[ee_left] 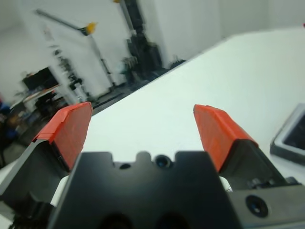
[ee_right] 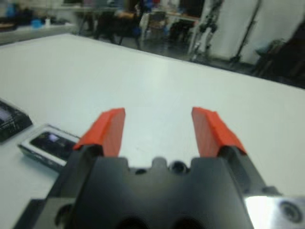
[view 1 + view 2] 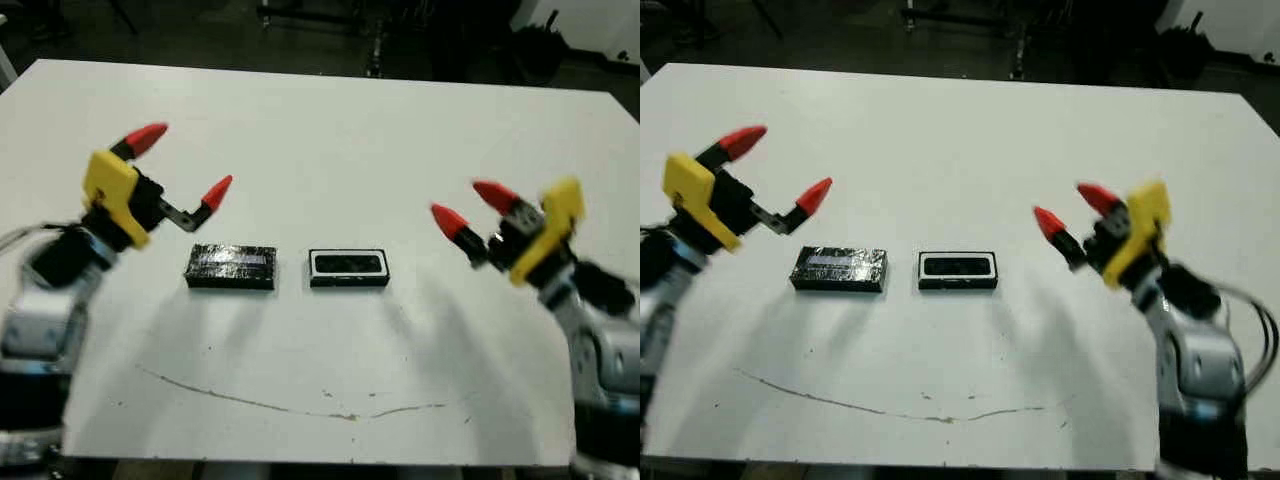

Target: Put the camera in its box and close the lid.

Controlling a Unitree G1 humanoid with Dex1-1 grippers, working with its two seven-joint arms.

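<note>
The box point(image 3: 348, 281), a shallow black tray with a white lining, sits mid-table. The camera point(image 3: 348, 264) lies inside it as a slim dark bar. Just left of the box lies the lid point(image 3: 230, 266), a glossy black slab with a pale strip on top, flat on the table and apart from the box. My left gripper point(image 3: 183, 163) hovers open above and left of the lid, holding nothing. My right gripper point(image 3: 472, 208) hovers open to the right of the box, also holding nothing. The right wrist view shows the box point(image 2: 47, 143) and a corner of the lid point(image 2: 9, 121).
The white table point(image 3: 320, 130) stretches well beyond the box and lid. A thin brown line point(image 3: 300, 408) runs across it near the front edge. Dark floor and stands point(image 3: 330, 20) lie past the far edge.
</note>
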